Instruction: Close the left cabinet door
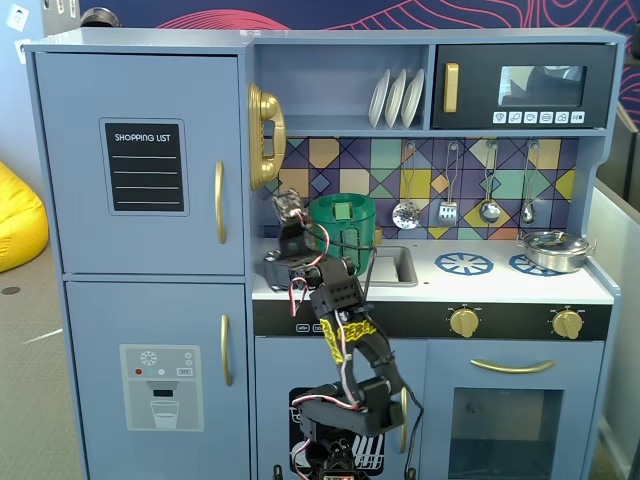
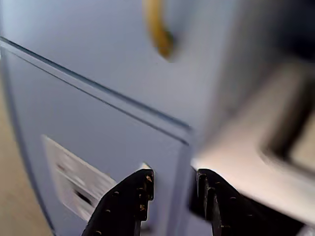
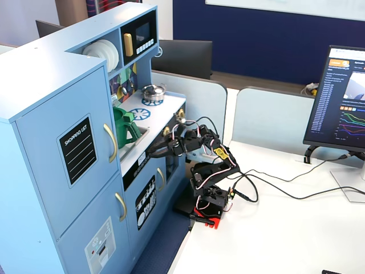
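The left cabinet door is light blue with a black "SHOPPING LIST" panel and a gold handle. It lies flush with the cabinet front in both fixed views. In the wrist view, which is blurred, it fills the top, with its handle above. My gripper is in front of the counter's left end, right of the door and apart from it. Its black fingers stand slightly apart with nothing between them, and the gripper points at the doors' right edge.
Below is the blue door with the white water-dispenser graphic. A green watering can stands at the sink behind the arm. A gold phone hangs beside the door. The white counter is at right. A monitor stands on the white table.
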### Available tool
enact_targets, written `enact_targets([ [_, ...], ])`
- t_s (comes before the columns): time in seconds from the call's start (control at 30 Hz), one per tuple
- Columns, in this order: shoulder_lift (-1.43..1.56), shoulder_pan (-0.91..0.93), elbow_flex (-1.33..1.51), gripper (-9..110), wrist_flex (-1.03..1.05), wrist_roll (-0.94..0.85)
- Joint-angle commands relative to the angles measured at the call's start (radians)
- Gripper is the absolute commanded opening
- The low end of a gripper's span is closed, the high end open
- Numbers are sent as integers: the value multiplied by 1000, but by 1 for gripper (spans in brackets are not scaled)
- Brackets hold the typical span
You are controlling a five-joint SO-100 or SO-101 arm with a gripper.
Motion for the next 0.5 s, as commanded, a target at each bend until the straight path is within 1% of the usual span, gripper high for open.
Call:
enact_targets([
  [0.0,23,210,101,0,41,12],
  [0.1,44,299,232,0,26,9],
  [0.47,215,483,795,0,-60,63],
])
